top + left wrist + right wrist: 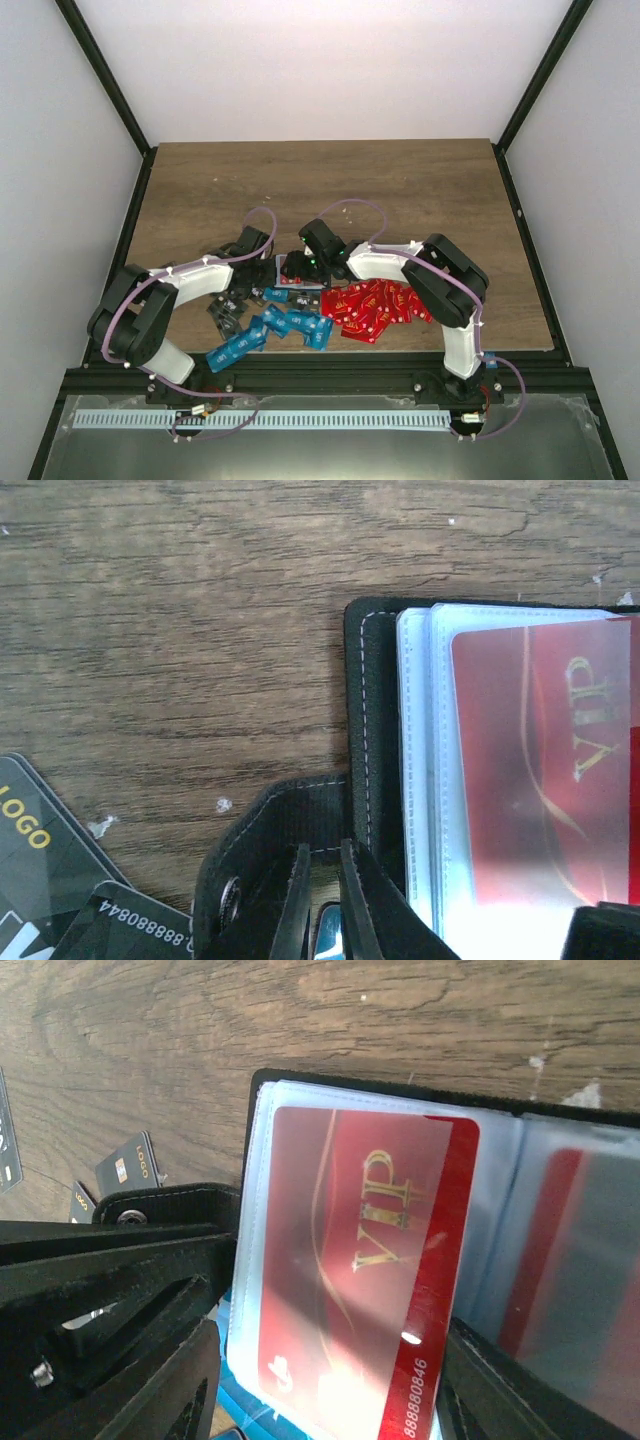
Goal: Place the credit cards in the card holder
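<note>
Matt wood-grain table (150,630) — glossy red card (350,1260), clear plastic sleeves (420,780), stitched card holder (365,700).

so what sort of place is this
Likely a robot test cell: a left arm and right arm bolted by a wooden table, white walls boxing it in, heaps of red cards and blue cards.

My left gripper (322,850) runs off the bottom edge, and the red card (540,780) off the right. Overhead, my wrists cover most of the card holder (285,275) — its card unreadable.
</note>
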Robot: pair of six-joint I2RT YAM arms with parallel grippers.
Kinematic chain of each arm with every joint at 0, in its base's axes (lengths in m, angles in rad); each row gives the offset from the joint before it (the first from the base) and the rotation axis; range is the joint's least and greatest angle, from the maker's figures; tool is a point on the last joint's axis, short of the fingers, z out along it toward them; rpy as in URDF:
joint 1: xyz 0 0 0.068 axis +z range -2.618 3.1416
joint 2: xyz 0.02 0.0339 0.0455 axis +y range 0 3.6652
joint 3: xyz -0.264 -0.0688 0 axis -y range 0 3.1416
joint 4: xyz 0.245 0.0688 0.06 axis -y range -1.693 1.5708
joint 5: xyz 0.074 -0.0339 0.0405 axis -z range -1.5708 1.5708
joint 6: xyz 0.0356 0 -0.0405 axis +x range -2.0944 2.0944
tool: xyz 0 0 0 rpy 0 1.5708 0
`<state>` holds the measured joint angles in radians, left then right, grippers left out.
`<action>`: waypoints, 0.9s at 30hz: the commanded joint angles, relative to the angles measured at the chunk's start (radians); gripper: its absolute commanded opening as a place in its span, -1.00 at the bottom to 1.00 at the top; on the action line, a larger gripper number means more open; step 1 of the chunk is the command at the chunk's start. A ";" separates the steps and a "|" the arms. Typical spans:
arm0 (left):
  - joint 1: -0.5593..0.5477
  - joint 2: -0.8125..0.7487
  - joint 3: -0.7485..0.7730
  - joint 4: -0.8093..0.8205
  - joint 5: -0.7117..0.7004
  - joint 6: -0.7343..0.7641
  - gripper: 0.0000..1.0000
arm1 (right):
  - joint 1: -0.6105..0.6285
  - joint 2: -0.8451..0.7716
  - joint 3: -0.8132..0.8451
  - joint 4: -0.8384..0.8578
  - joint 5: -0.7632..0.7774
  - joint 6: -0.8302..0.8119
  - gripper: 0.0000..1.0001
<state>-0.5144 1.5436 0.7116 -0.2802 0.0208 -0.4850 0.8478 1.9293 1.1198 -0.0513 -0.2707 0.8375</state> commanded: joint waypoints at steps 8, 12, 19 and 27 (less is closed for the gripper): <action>-0.006 0.007 -0.018 0.040 0.083 -0.003 -0.77 | 0.045 0.027 0.067 -0.107 0.049 -0.019 0.27; -0.005 -0.001 -0.009 0.024 0.051 0.002 -0.77 | 0.043 -0.021 0.053 -0.140 0.071 -0.041 0.45; -0.006 -0.035 0.025 -0.019 0.018 0.008 -0.76 | 0.034 -0.073 0.043 -0.142 0.042 -0.092 0.59; -0.006 -0.109 0.044 -0.051 0.033 0.018 -0.75 | 0.012 -0.143 0.005 -0.132 0.047 -0.132 0.46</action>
<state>-0.5171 1.4868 0.7300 -0.3138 0.0391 -0.4831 0.8700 1.8484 1.1503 -0.1898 -0.2276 0.7418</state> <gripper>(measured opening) 0.126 0.765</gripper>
